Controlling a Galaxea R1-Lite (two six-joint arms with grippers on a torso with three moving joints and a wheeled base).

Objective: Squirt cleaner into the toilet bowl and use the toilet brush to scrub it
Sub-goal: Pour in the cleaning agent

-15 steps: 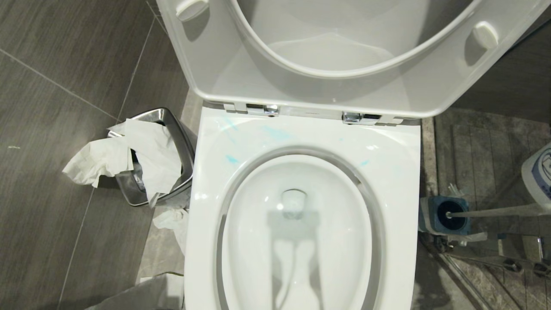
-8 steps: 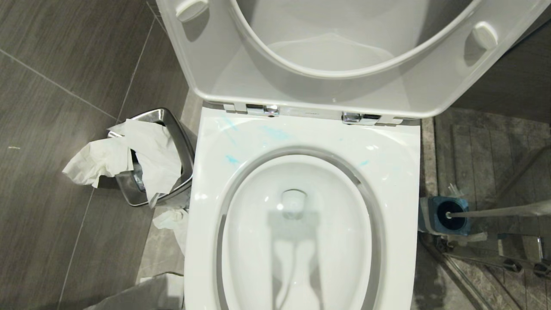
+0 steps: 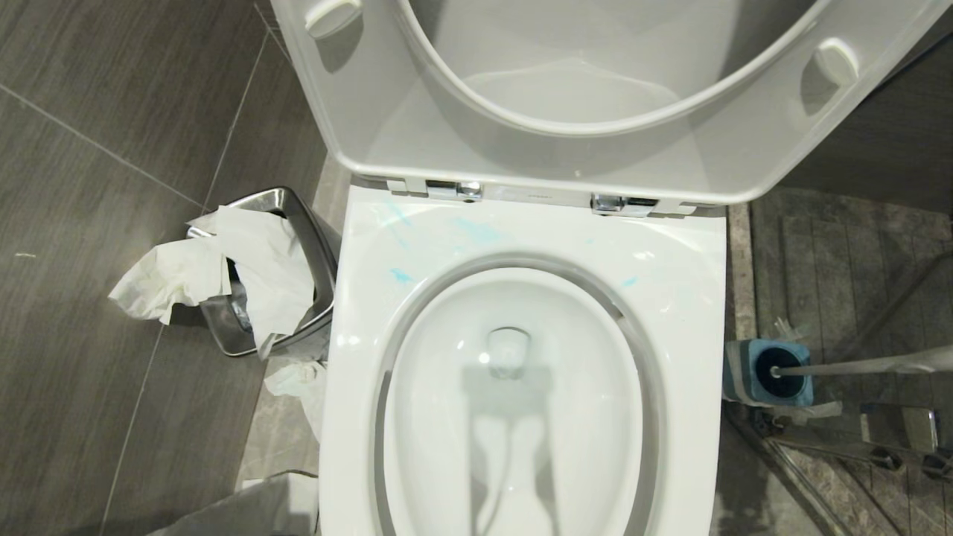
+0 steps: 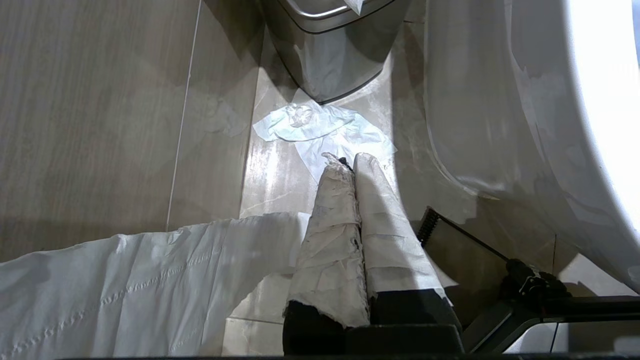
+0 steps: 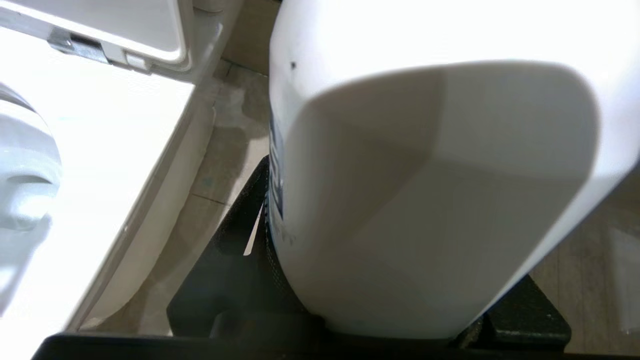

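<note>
While the toilet brush point(image 3: 864, 366) waits in its holder point(image 3: 767, 372), right gripper point(image 5: 400, 280) clamps a white bottle point(image 5: 430, 165).
Left gripper point(image 4: 348, 165) (fingers pressed together, paper-wrapped) idles; cleaner point(image 3: 402, 275) streaks the toilet bowl point(image 3: 692, 298) rim.

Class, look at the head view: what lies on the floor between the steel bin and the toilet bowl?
A crumpled piece of white paper lies on the floor between the steel bin and the toilet bowl, seen in the head view.

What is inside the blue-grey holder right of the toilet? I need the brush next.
The toilet brush sits in the holder: its dark head fills the opening and its white handle leans out to the right. The holder's bottom is hidden beneath the head.
</note>
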